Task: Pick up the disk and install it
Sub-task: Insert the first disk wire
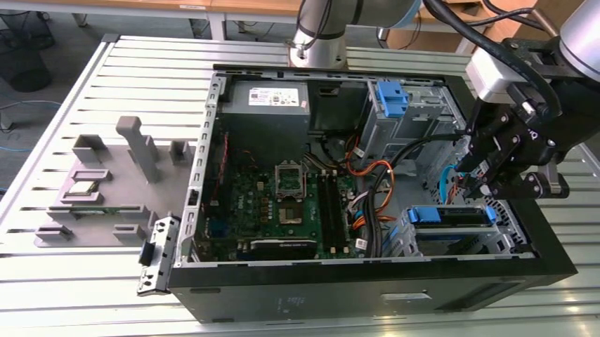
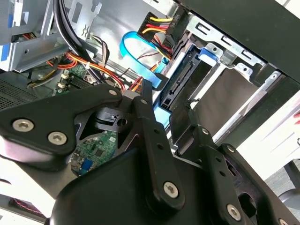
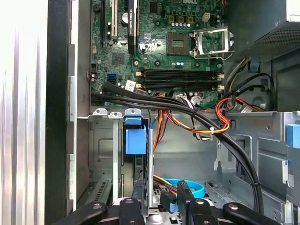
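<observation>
— How is the claw?
— Part open. The gripper (image 3: 161, 194) has its fingers (image 3: 184, 197) spread either side of the disk (image 3: 136, 140), with a gap beside one finger.
— And the disk itself?
— Slotted on edge in the drive cage (image 3: 103, 154), at the exterior view's right of the open computer case (image 1: 375, 281), beside the motherboard (image 3: 154, 47).

- A dark computer case (image 1: 375, 295) lies open on a slatted metal counter (image 1: 94, 295)
- The pincer (image 1: 480, 191) hangs over the case's end toward the exterior view's right, just above the disk (image 1: 450, 215), which sits in a bay in its blue frame
- A grey rack (image 1: 103, 189) of parts stands beside the case, toward the exterior view's left
</observation>
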